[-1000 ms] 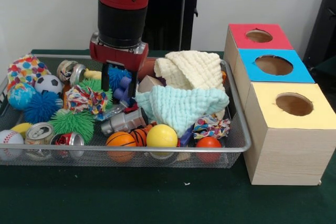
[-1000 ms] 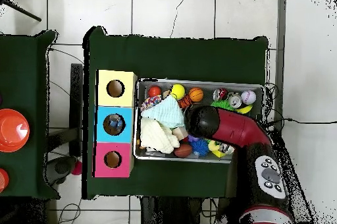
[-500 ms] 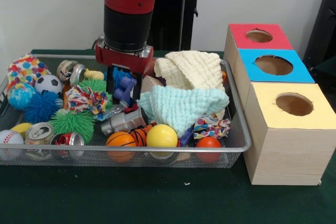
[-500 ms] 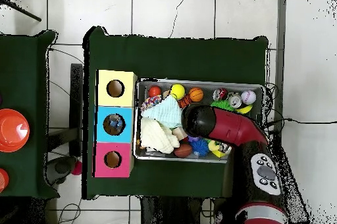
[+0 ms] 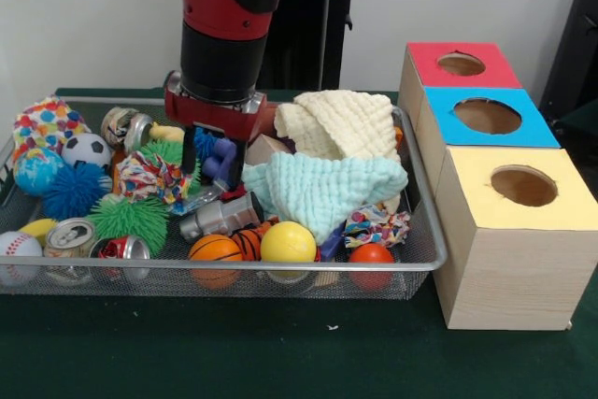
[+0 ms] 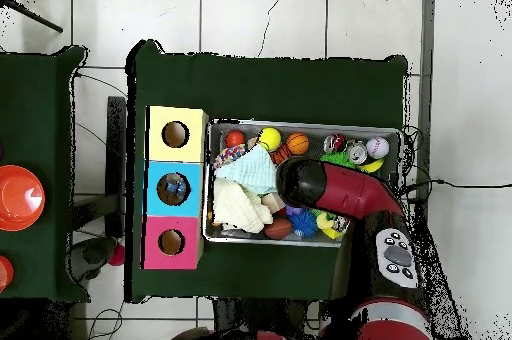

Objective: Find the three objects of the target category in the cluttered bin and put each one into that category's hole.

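Pincer (image 5: 216, 149) hangs low in the wire basket (image 5: 425, 231), its fingers (image 5: 192, 144) apart, with a blue toy (image 5: 220, 158) between them; I cannot tell if they touch it. Just beside it lies a mint cloth (image 5: 327, 189), and behind that a cream cloth (image 5: 341, 123). Three boxes (image 5: 505, 221) with holes stand side by side.

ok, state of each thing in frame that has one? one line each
gripper: down among the bin clutter, open, fingers astride a purple toy
wire bin: full, cluttered
mint cloth: crumpled, draped over other items
cream cloth: crumpled, behind the mint one
silver can: lying on its side
red can: lying on its side
red box: hole open
blue box: something inside its hole
yellow box: hole open
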`<state>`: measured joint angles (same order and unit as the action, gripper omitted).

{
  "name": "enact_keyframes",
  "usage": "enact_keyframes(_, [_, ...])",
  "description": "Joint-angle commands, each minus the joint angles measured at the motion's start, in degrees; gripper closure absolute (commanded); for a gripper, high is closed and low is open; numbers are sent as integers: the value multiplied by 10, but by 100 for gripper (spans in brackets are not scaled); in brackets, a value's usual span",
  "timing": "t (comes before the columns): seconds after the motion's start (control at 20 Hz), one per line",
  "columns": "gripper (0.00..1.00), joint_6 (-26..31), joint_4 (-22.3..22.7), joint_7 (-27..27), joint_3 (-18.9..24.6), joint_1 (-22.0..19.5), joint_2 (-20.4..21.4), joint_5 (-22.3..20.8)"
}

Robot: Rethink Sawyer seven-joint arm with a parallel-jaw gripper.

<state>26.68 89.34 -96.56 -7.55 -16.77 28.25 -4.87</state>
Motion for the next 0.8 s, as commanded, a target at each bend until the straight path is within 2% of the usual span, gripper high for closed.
enact_keyframes(0.05, [0,-20,-30,-65,-5,8,-31,-28])
enact_keyframes(0.35, [0,-34,-25,-74,-8,9,-32,-19])
enact_keyframes(0.8, [0,-60,1,-103,10,-4,-28,16])
